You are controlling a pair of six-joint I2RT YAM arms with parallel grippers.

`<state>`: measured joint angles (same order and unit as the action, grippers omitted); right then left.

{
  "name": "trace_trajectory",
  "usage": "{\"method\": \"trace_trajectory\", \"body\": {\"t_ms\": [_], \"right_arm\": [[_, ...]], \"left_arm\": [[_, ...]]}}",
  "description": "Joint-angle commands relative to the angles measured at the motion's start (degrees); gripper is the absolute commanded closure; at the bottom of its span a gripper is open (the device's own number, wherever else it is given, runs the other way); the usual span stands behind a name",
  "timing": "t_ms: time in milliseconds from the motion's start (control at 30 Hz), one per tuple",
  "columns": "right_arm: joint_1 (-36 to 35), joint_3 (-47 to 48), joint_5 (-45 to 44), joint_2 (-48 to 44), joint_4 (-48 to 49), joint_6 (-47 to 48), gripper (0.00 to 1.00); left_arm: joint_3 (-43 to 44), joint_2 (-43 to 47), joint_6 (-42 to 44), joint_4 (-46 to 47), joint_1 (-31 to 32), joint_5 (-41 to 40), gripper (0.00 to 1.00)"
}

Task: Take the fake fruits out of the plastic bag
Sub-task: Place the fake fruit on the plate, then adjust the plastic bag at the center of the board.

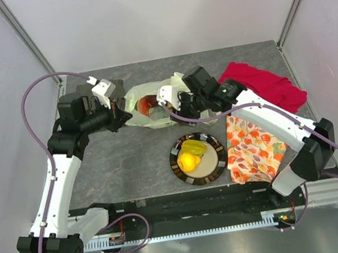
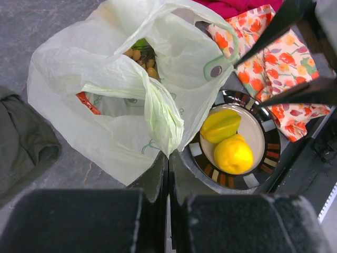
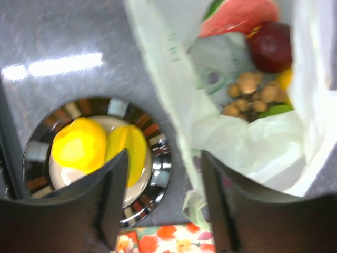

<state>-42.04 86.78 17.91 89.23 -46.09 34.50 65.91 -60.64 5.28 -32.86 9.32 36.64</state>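
left gripper (image 2: 168, 161) clamped on pale-green plastic bag (image 2: 105, 132) | right gripper (image 3: 164, 155) spread | risk: film grabbed instead of brown grape cluster (image 3: 250, 95), 1 o'clock

Thin translucent pale yellow-green plastic bag (image 2: 105, 68): crinkly film with a soft sheen on the creases; the contents show dimly through it. Dark grey tabletop (image 3: 63, 31): mottled, stone-like, smooth, semi-gloss, with streaks of reflected light. Round plate with dark striped rim (image 2: 271, 158): glazed look, high gloss, cream centre. Yellow lemon (image 2: 233, 155): plastic, finely pebbled, satin. Yellow-green ridged piece (image 2: 220, 125): plastic, smooth, waxy. Dark red round fruit (image 3: 270, 46): smooth, slight gloss. Brown grape-like cluster (image 3: 247, 95): knobbly, matt. Red-green melon slice (image 3: 239, 16): matt. Orange-flowered cloth (image 2: 287, 58): printed fabric, matt. Olive-grey folded cloth (image 2: 21, 132): soft, matt, creased. Crimson cloth (image 1: 264, 83): matt, rumpled.
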Motion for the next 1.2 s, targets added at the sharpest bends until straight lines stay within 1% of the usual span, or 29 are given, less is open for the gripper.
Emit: {"method": "trace_trajectory", "body": {"t_ms": [0, 67, 100, 167, 200, 233, 267, 333, 367, 400, 433, 500, 533, 567, 633, 667, 700, 767, 833, 867, 900, 967, 1000, 1067, 1133, 1167], "right_arm": [[2.3, 0.2, -4.6, 4.7, 9.5, -3.8, 0.42], [3.7, 2.2, -6.7, 7.9, 11.8, -4.9, 0.48], [4.2, 3.5, -7.1, 11.2, 13.4, -5.5, 0.5], [5.4, 7.9, -8.1, 14.6, 14.4, -7.3, 0.54], [5.6, 9.8, -8.9, 18.2, 14.4, -8.0, 0.55], [5.7, 13.7, -9.9, 20.0, 14.4, -8.7, 0.57], [5.6, 15.3, -12.5, 23.2, 13.7, -8.7, 0.59], [5.6, 18.8, -16.9, 26.1, 13.0, -8.7, 0.61], [5.8, 19.6, -18.9, 28.0, 11.0, -8.4, 0.62], [6.1, 19.7, -21.7, 28.3, 10.1, -8.2, 0.63], [6.4, 17.8, -22.6, 28.1, 9.6, -8.5, 0.64], [7.6, 14.0, -22.5, 24.9, 7.9, -9.4, 0.64], [7.7, 8.6, -22.1, 23.0, 7.7, -9.6, 0.64], [7.8, 5.9, -21.3, 19.2, 7.1, -9.7, 0.64], [7.8, -1.1, -19.4, 15.6, 6.6, -10.2, 0.64], [7.8, -2.7, -19.5, 13.2, 6.3, -10.2, 0.64], [7.7, -3.6, -20.0, 12.6, 5.9, -9.9, 0.64], [7.9, -2.7, -22.0, 12.5, 5.4, -9.0, 0.64], [8.4, 0.5, -21.5, 13.4, 6.0, -8.0, 0.63], [8.5, 1.9, -21.3, 15.3, 6.9, -7.7, 0.63], [8.5, 5.2, -21.2, 16.4, 7.1, -7.3, 0.62], [8.5, 8.8, -21.3, 20.3, 7.1, -7.3, 0.57], [8.6, 11.7, -21.6, 21.6, 7.1, -6.9, 0.52], [8.6, 13.6, -22.9, 24.5, 7.8, -7.1, 0.48], [9.3, 15.7, -23.5, 27.4, 8.5, -9.5, 0.4], [9.7, 17.5, -24.9, 28.5, 8.6, -10.8, 0.33]], "left_arm": [[-1.2, 2.2, -2.1, 1.2, -0.5, 2.6, 0.98], [-1.5, 2.8, -1.7, 0.4, -0.8, 2.7, 0.98], [-1.4, 2.9, -0.5, -0.2, -0.8, 2.7, 0.98], [-1.1, 3.3, 1.1, -2.3, -0.8, 2.5, 0.98], [-1.0, 3.6, 2.3, -3.2, -0.8, 2.4, 0.98], [-0.5, 3.8, 2.9, -4.7, -0.8, 2.2, 0.98], [-0.5, 4.6, 3.7, -5.4, -0.8, 2.2, 0.98], [-1.0, 5.6, 6.5, -6.3, -0.8, 1.9, 0.98], [-1.4, 6.6, 7.7, -7.7, -0.8, 1.4, 0.99], [-1.7, 7.2, 9.9, -8.5, -0.8, 0.7, 0.98], [-2.4, 7.6, 10.8, -9.4, -0.9, -1.6, 0.98], [-3.2, 9.5, 13.9, -12.4, -1.1, -3.7, 0.98], [-4.5, 10.2, 15.1, -13.1, -1.1, -4.1, 0.98], [-5.3, 11.0, 16.9, -14.6, -1.1, -4.5, 0.98], [-7.1, 13.0, 17.9, -15.2, -1.1, -5.3, 0.98], [-7.5, 13.4, 18.4, -15.6, -1.1, -5.3, 0.98], [-7.8, 14.1, 18.5, -16.4, -1.1, -4.7, 0.98], [-9.0, 14.6, 19.5, -17.1, -1.1, -4.0, 0.98], [-10.5, 15.1, 19.5, -16.7, -1.1, -3.7, 0.98], [-10.8, 15.0, 18.9, -16.2, -1.1, -3.4, 0.98], [-10.7, 14.8, 18.2, -15.7, -1.1, -2.7, 0.98], [-9.9, 13.5, 16.4, -14.3, -1.1, -2.2, 0.98], [-9.4, 13.4, 16.2, -13.9, -1.1, -1.8, 0.98], [-9.0, 12.8, 16.2, -12.7, -1.1, -1.8, 0.98], [-8.3, 12.3, 16.1, -11.7, -0.8, -2.1, 0.98], [-8.1, 12.0, 16.3, -11.4, -0.8, -2.0, 0.98]]}}
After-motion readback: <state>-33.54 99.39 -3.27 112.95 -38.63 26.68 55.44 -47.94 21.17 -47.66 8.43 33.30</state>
